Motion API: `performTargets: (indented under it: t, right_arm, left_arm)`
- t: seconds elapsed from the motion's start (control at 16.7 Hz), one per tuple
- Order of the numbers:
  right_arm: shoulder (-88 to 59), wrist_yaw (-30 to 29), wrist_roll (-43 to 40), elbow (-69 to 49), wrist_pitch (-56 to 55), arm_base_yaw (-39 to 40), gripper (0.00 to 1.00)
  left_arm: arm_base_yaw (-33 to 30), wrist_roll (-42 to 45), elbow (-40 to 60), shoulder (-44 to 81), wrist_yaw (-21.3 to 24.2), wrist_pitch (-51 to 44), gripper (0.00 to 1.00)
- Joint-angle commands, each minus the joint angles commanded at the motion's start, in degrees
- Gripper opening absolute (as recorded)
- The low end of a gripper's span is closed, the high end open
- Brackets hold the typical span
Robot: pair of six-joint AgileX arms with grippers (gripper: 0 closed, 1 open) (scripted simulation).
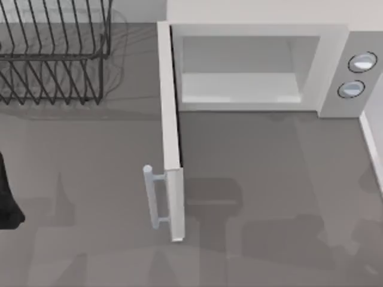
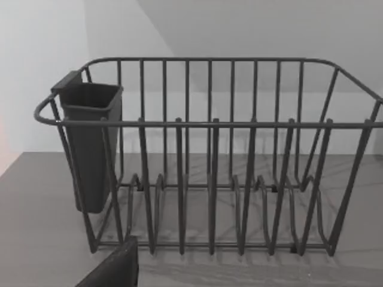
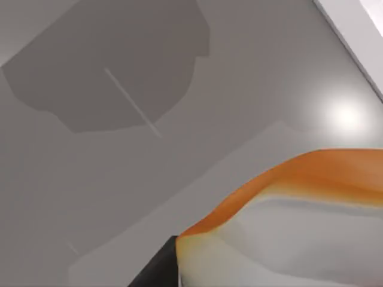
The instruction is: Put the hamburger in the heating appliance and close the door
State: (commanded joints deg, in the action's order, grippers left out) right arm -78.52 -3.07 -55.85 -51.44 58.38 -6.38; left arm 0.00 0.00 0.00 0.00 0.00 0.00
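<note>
The hamburger (image 3: pixel 299 221), orange with pale whitish patches, looms close in the right wrist view and hangs above the grey table. My right gripper (image 3: pixel 179 266) is shut on it, and one dark finger (image 3: pixel 157 270) shows beside the bun. The heating appliance (image 1: pixel 335 60) is a white microwave at the back of the table, its pale cavity (image 1: pixel 239 84) bare. The door (image 1: pixel 170 119) stands swung wide open toward the front, with its bar handle (image 1: pixel 154 197) on the left face. My left arm (image 1: pixel 7 200) is parked at the table's left edge, and its gripper (image 2: pixel 114 270) faces the rack.
A black wire rack (image 1: pixel 54 54) stands at the back left, with a dark cup (image 2: pixel 90 143) hung on one end. Two round knobs (image 1: pixel 362 61) sit on the microwave's grey right panel. A white wall edge (image 1: pixel 371 143) runs along the right side.
</note>
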Motion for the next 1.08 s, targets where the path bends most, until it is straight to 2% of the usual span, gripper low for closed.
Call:
performTargets:
  t: [0.24, 0.54, 0.84, 1.08]
  right_arm:
    - [-8.9, -4.6, 12.8, -1.9, -16.4, 9.0, 0.00]
    - [-22.4, -11.3, 33.8, -4.8, -42.4, 22.1, 0.00]
    - [-35.8, -20.0, 54.3, -8.6, -69.2, 33.9, 0.00]
    - [-44.0, -27.8, 66.1, -11.6, -86.2, 40.5, 0.00]
  left_arm:
    - [0.0, 0.0, 0.0, 0.0, 0.0, 0.0, 1.00]
    - [0.0, 0.0, 0.0, 0.0, 0.0, 0.0, 1.00]
    - [0.0, 0.0, 0.0, 0.0, 0.0, 0.0, 1.00]
    - [0.0, 0.0, 0.0, 0.0, 0.0, 0.0, 1.00]
